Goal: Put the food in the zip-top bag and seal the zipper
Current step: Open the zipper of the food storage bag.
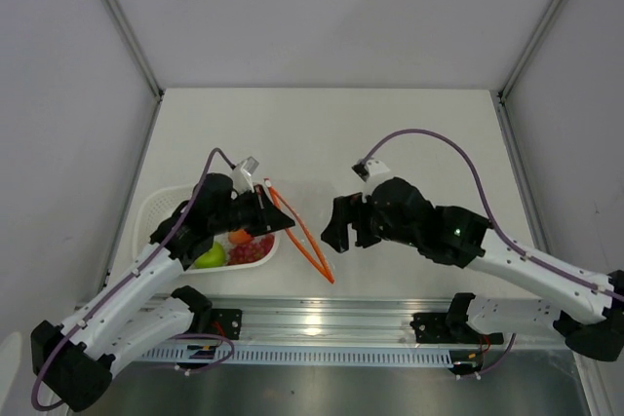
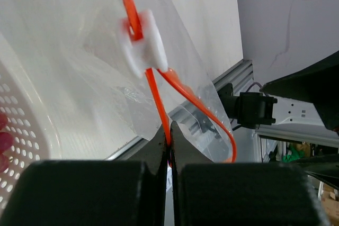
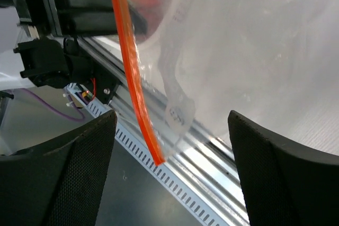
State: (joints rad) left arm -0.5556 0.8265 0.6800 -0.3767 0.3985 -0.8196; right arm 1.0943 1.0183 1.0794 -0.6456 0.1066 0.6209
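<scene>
The zip-top bag (image 1: 292, 226) hangs clear and crinkly above the table, its orange-red zipper (image 1: 304, 241) running diagonally toward the near edge. My left gripper (image 1: 259, 204) is shut on the zipper (image 2: 159, 104) just below a white slider (image 2: 143, 41). My right gripper (image 1: 336, 233) stands open at the bag's lower end. In the right wrist view the zipper's free end (image 3: 143, 115) and the clear bag (image 3: 238, 51) hang between the wide-apart fingers (image 3: 74, 173), touching neither. The food lies in the white basket (image 1: 161, 211): a green apple (image 1: 210, 257), red grapes (image 1: 251, 249) and an orange fruit (image 1: 239, 236).
The white perforated basket (image 2: 21, 130) sits at the near left, under my left arm. An aluminium rail (image 1: 322, 323) runs along the table's near edge, directly below the bag's lower end (image 3: 212, 146). White walls close in the table on three sides.
</scene>
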